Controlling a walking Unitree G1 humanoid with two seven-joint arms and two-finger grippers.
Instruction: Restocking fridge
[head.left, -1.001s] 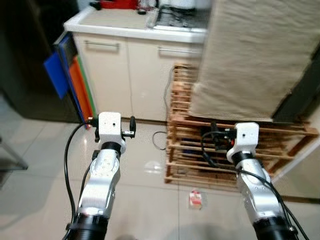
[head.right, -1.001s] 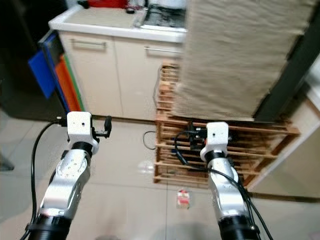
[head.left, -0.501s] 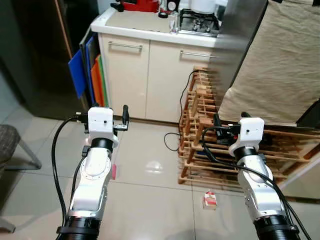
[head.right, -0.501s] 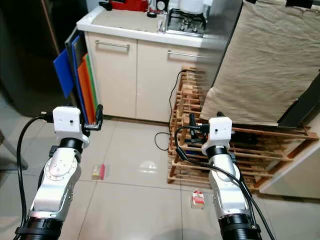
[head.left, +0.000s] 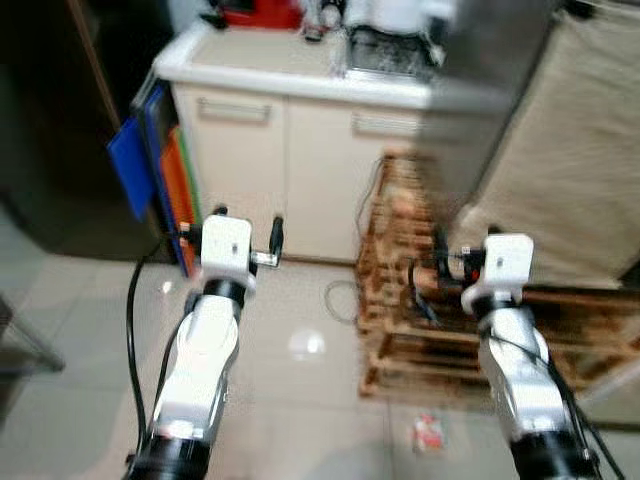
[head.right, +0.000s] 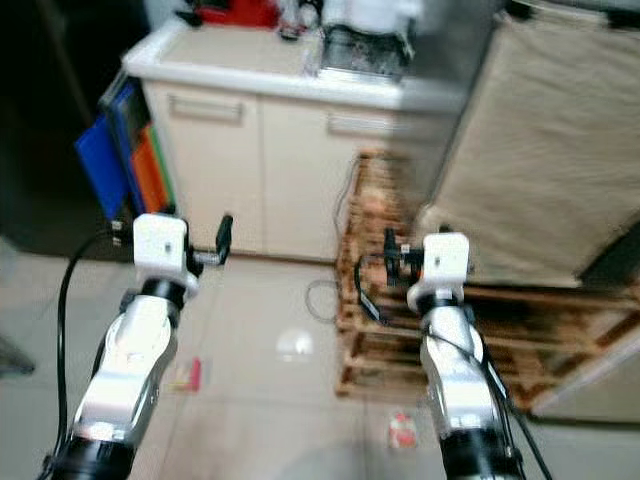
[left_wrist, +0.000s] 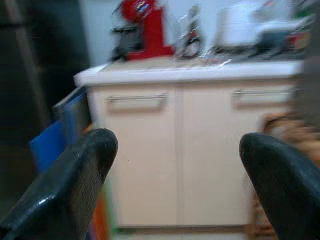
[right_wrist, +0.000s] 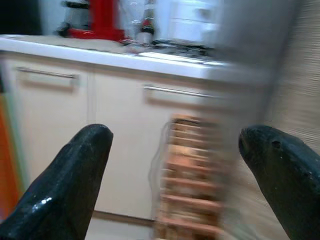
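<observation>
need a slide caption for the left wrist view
Left gripper open and empty, facing blurred cream cabinet doors under a white countertop holding a red appliance.

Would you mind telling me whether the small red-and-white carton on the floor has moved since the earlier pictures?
No. The carton lies on the tiles just in front of the wooden rack, as before; the camera has shifted, not the carton.

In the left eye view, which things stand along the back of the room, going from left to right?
Blue board → cream cabinet → wooden rack → beige cloth cover.
</observation>
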